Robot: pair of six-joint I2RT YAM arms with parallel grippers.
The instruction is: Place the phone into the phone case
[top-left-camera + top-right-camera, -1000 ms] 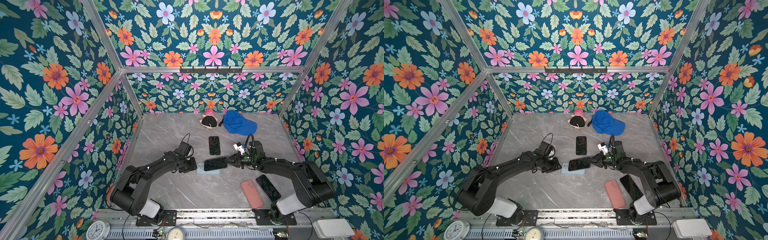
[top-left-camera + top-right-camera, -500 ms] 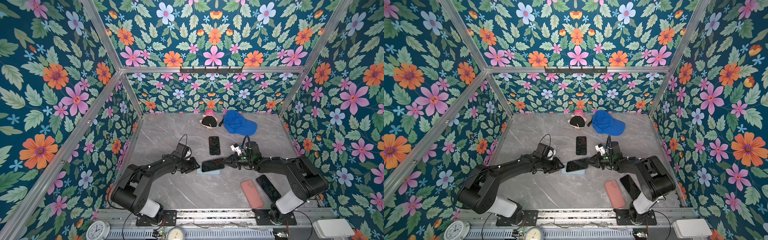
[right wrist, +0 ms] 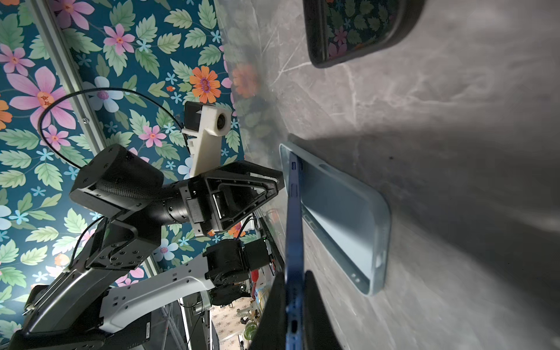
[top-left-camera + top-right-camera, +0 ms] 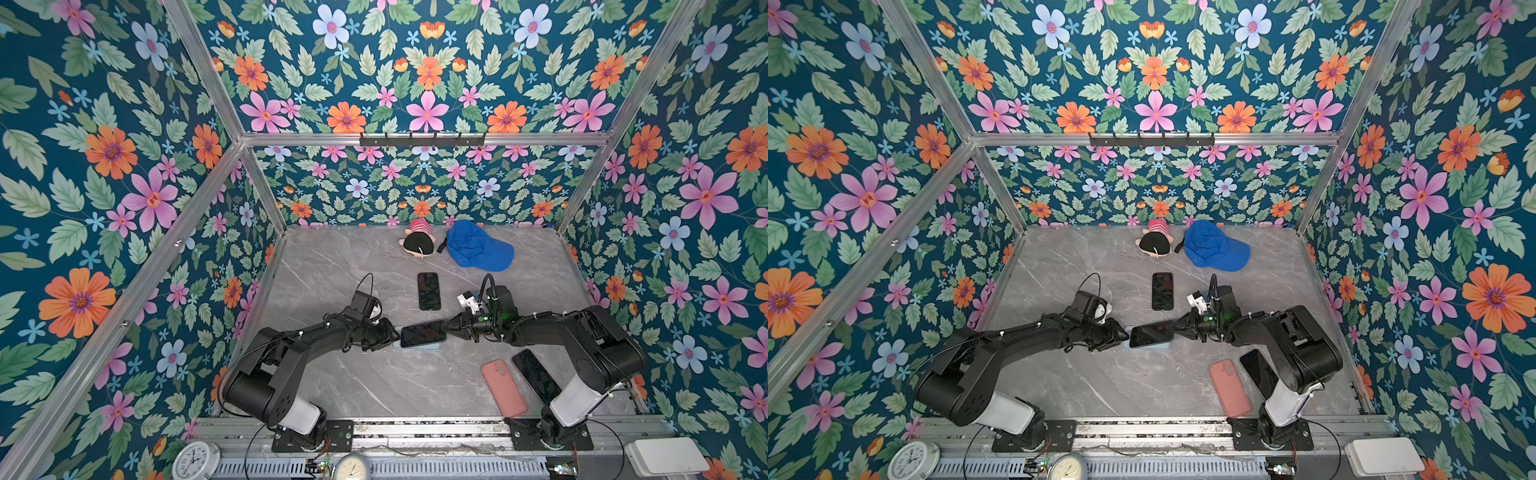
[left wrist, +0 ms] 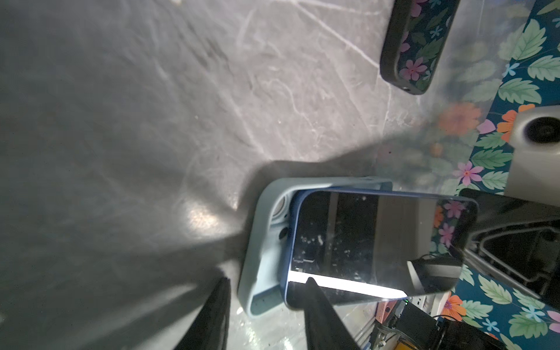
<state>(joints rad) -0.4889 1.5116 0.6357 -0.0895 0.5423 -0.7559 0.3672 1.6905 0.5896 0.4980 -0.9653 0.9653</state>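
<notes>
**While the right jaws pinch the phone, its far end dips into the phone case**

Where the two arms meet in both top views, the right gripper [image 4: 449,328] is pressed onto one short end of the phone [image 4: 422,333]. The phone lies screen up and reaches out from those jaws toward the left gripper [image 4: 391,336]. Under it, the pale blue phone case [image 4: 417,346] lies on the table [image 4: 332,270], one end at the left jaws.

Seen from the left wrist, the left gripper's fingers [image 5: 321,315] stand apart. One is outside the end wall of the phone case [image 5: 260,242] and one is over the phone's [image 5: 378,242] near corner. Whether either presses the wall I cannot tell. The phone's end nearest these jaws is down inside the phone case.

From the right wrist, the phone [image 3: 294,227] shows edge-on, clamped between the right fingers [image 3: 318,303]. It is tilted: the end far from the jaws meets the phone case [image 3: 342,218], and the gripped end stands off it.
</notes>
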